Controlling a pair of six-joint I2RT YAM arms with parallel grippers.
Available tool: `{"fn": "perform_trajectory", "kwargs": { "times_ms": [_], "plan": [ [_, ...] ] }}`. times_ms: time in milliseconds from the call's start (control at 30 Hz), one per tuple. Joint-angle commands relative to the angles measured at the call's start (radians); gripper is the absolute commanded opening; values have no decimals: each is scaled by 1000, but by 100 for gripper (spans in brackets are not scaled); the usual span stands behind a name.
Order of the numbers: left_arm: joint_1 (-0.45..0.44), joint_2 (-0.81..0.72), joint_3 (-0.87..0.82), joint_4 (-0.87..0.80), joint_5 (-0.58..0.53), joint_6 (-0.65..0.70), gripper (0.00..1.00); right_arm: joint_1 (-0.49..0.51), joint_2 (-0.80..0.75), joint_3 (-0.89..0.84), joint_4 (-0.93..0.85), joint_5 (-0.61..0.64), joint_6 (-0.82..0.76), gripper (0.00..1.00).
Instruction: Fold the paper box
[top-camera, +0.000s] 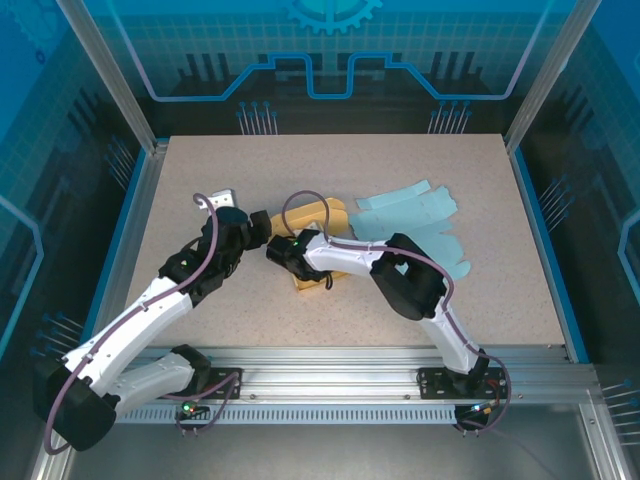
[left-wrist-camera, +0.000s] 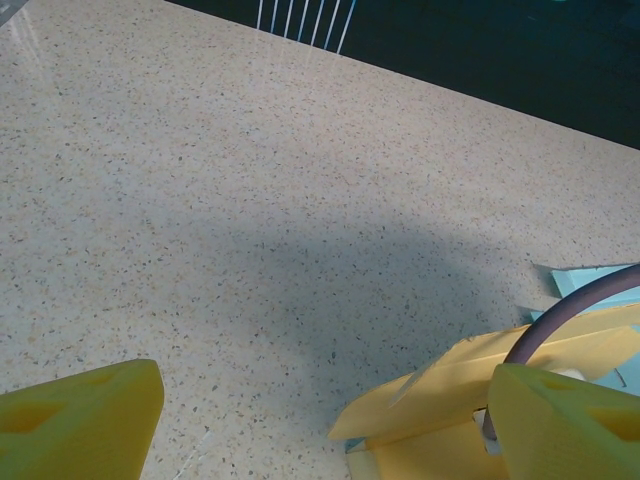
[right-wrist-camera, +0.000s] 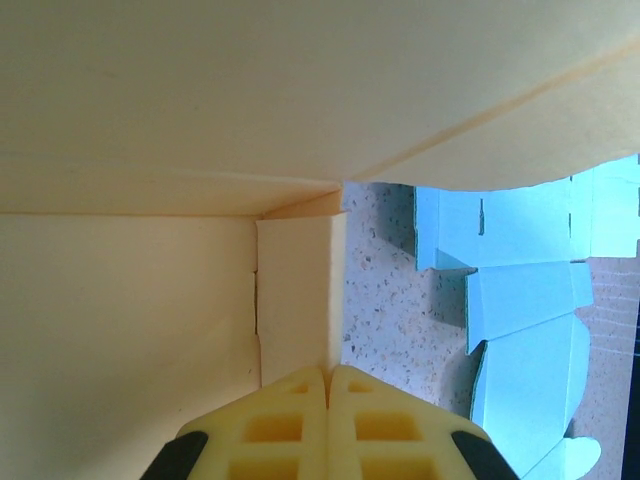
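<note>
Yellow paper box (top-camera: 330, 213) near the middle of the table (top-camera: 250, 160), beneath the right wrist, partly raised: in the right wrist view, panels already creased up around an inner corner, a narrow flap (right-wrist-camera: 295, 290) standing at it. Judged roughly midway; walls not yet locked, remaining flaps yet to tuck. Right tool (right-wrist-camera: 328, 375) closed, pads flush together just below that flap; no telling of any paper edge pinched between. Left tool (left-wrist-camera: 322, 385) wide open, holding nothing, just beside the box's left side. Flat light-blue box blank (top-camera: 410, 210) just beyond, to the right, unfolded
</note>
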Motion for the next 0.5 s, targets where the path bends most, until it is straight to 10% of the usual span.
{"fn": "perform_trajectory", "kwargs": {
  "times_ms": [0, 467],
  "plan": [
    [7, 7, -8, 28, -22, 32, 86, 16, 82, -23, -49, -130, 42, 6],
    [8, 25, 12, 39, 12, 81, 86, 15, -38, 80, -74, -109, -2, 28]
  ]
}}
